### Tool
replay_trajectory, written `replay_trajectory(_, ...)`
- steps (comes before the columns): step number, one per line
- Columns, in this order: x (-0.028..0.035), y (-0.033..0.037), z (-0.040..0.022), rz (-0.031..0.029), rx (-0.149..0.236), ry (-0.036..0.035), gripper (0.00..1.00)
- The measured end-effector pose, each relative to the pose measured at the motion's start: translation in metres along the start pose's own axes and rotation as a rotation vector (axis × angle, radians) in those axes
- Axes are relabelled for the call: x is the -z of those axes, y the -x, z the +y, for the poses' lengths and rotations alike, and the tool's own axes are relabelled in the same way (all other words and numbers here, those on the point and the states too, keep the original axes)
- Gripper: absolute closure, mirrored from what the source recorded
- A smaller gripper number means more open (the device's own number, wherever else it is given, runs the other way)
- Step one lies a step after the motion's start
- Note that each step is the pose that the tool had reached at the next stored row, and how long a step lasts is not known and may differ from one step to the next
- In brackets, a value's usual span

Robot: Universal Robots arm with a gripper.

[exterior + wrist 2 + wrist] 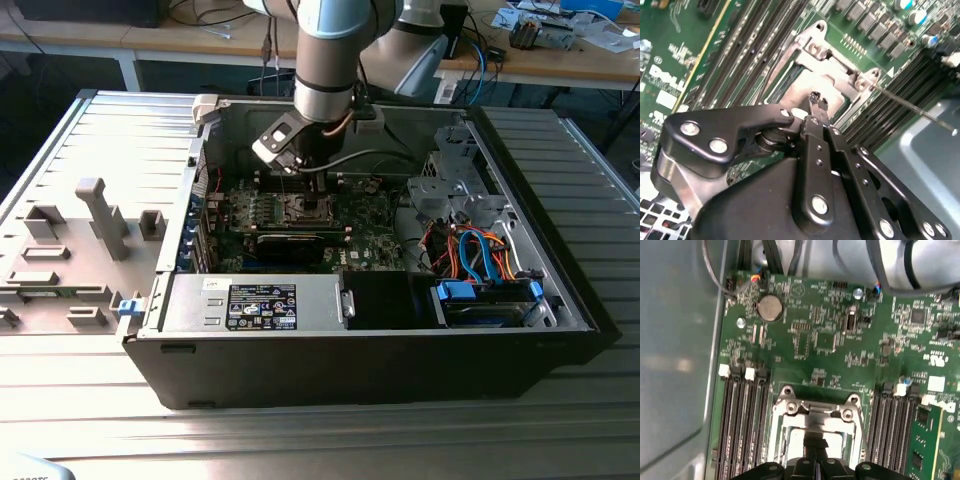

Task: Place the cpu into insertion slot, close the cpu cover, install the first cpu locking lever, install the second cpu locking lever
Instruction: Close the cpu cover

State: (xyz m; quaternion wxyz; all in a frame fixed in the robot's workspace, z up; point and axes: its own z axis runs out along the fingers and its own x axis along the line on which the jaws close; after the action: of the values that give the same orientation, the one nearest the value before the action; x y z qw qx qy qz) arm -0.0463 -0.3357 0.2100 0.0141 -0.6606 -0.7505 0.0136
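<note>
Exterior view: one robot arm (330, 60) reaches into one open computer case (350, 365) on a ridged table (350, 440), with its gripper (312, 190) low over the insertion slot (308, 210). Second wrist view: the two jaws are pressed together just above the single silvery cpu (805, 85) lying in the slot, one cpu cover (812, 47) frames it, and one thin lever rod (905, 105) juts aside (the gripper body hides much of the socket). First wrist view: one coin cell (770, 306) sits on the board, and the socket is partly cut off.

Arm (328, 60) vertical, gripper (818, 101) pointing down, fingers pressed together
</note>
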Motion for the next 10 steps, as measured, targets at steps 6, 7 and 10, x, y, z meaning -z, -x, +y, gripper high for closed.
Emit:
replay_trajectory(6,0.0141,0.0005,0.0034,0.0005,0.001,-0.0034,0.89)
replay_trajectory(7,0.0164,0.0005,0.0033,0.0005,0.001,-0.0034,0.89)
replay_trajectory(10,0.0203,0.0004,0.0032,0.0006,0.001,-0.0034,0.89)
